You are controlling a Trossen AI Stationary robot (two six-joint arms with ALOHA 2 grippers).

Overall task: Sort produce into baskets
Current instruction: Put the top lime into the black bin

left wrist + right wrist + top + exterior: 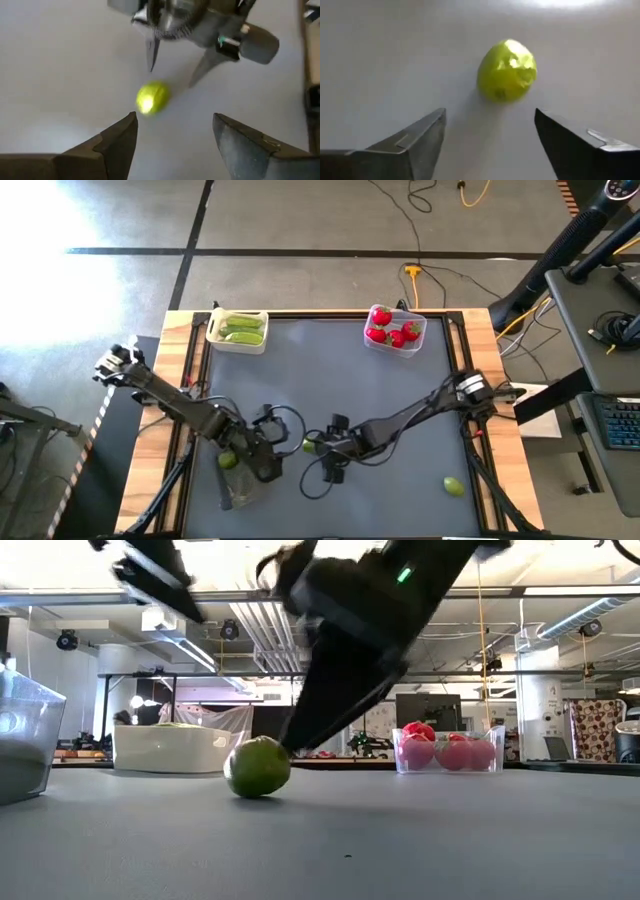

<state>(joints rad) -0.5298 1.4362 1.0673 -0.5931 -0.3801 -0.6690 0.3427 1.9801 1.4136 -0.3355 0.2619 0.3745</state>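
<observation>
No readable text anywhere: no label, brand, number or sign can be made out on the table, the tubs, the arms or in the room behind.
</observation>
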